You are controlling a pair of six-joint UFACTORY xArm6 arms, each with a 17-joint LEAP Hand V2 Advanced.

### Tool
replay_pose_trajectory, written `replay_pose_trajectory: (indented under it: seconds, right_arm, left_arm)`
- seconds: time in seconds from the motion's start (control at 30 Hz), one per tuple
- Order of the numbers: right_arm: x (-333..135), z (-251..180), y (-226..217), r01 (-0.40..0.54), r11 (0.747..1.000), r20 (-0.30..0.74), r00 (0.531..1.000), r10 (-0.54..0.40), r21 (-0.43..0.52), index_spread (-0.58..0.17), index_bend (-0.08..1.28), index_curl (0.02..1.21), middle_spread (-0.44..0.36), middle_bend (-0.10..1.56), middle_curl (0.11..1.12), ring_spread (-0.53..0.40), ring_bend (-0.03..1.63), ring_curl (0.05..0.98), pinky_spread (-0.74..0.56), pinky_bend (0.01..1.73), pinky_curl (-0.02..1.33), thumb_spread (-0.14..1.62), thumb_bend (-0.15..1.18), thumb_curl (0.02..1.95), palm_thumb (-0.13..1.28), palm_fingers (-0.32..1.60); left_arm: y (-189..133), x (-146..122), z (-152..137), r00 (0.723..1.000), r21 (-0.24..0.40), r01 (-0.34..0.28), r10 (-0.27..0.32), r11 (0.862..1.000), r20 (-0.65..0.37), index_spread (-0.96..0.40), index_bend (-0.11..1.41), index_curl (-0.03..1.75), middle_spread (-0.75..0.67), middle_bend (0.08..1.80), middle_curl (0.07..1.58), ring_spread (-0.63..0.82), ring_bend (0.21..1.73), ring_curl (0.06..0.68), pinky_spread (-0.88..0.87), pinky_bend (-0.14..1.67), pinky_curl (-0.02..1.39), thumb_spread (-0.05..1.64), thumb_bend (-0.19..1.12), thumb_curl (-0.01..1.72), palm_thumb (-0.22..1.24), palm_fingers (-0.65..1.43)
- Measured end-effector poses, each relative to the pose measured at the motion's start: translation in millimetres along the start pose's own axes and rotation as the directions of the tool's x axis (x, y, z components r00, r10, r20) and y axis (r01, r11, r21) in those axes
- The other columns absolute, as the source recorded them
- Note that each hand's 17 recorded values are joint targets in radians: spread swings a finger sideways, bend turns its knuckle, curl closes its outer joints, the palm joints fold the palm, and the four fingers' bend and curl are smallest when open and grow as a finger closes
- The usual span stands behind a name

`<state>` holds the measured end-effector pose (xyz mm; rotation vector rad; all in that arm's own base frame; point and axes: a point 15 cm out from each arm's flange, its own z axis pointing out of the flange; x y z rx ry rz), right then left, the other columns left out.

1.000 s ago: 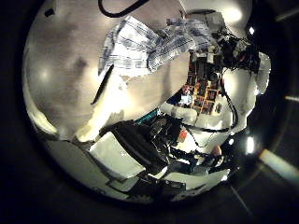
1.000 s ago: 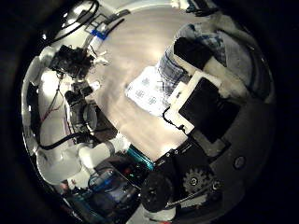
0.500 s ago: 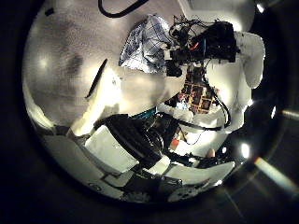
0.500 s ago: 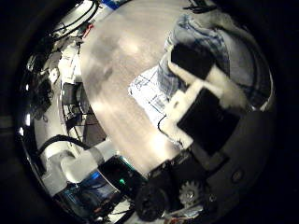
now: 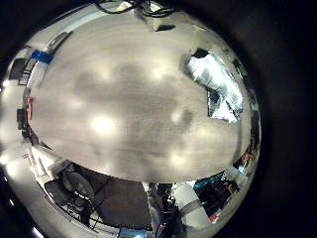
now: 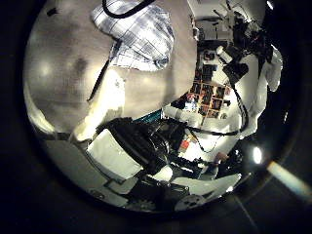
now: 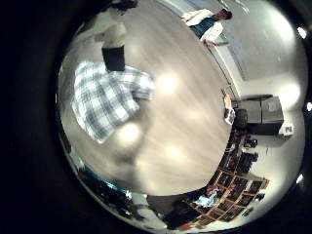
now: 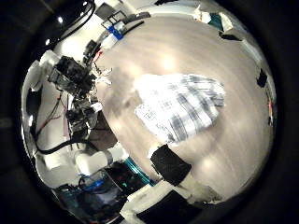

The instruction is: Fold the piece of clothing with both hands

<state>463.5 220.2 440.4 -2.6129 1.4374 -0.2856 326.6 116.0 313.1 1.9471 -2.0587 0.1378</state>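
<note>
My right hand (image 8: 173, 170) is off the cloth with relaxed fingers and holds nothing. My left hand (image 6: 146, 161) is away from the cloth, fingers relaxed, holding nothing. The other hand (image 6: 239, 58) shows beyond the cloth in the left thumb side palm view.
A cable (image 6: 127, 8) hangs in front of the left hand's camera.
The right hand has let go of the cloth and lifted away from it. The cloth now lies on the table. The left hand's view has shifted only slightly.
</note>
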Motion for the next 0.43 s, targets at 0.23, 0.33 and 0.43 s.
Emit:
replay_pose_trajectory:
  seconds: [0.23, 0.33, 0.43]
  right_arm:
    - [24.8, -3.0, 76.5, -0.069, 0.974, 0.007, 0.997, 0.072, -0.216, -0.409, 0.15, 0.33, -0.048, 0.4, 0.37, -0.036, 0.93, 0.412, 0.28, 0.96, 0.59, 1.19, -0.01, 0.42, 0.54, -0.01]
    - [40.8, -5.1, 102.3, -0.087, 0.952, 0.011, 0.995, 0.094, -0.294, -0.4, 0.15, 0.31, -0.029, 0.38, 0.37, -0.033, 0.89, 0.386, 0.31, 0.92, 0.55, 1.21, -0.02, 0.4, 0.56, -0.03]
    - [54.4, -15.5, 110.8, -0.091, 0.957, 0.009, 0.995, 0.098, -0.276, -0.397, 0.15, 0.3, -0.02, 0.36, 0.36, -0.025, 0.88, 0.371, 0.32, 0.9, 0.53, 1.22, -0.02, 0.39, 0.55, -0.02]
  left_arm:
    - [-0.2, 54.7, -2.6, 1.0, -0.024, 0.005, -0.005, 1.0, 0.023, -0.11, 0.22, 0.52, 0.06, 0.19, 0.39, 0.19, 0.56, 0.225, 0.27, 0.19, 0.28, 1.37, -0.01, 0.33, 0.56, 0.33]
    - [2.1, 78.4, 0.3, 0.999, -0.043, 0.028, -0.026, 0.999, 0.036, -0.11, 0.22, 0.52, 0.06, 0.19, 0.39, 0.19, 0.56, 0.225, 0.27, 0.18, 0.28, 1.36, -0.01, 0.34, 0.57, 0.33]
    - [8.9, 96.6, 0.0, 0.998, -0.054, 0.041, -0.038, 0.998, 0.048, -0.11, 0.22, 0.52, 0.06, 0.19, 0.39, 0.18, 0.56, 0.226, 0.27, 0.18, 0.28, 1.36, -0.01, 0.34, 0.57, 0.33]
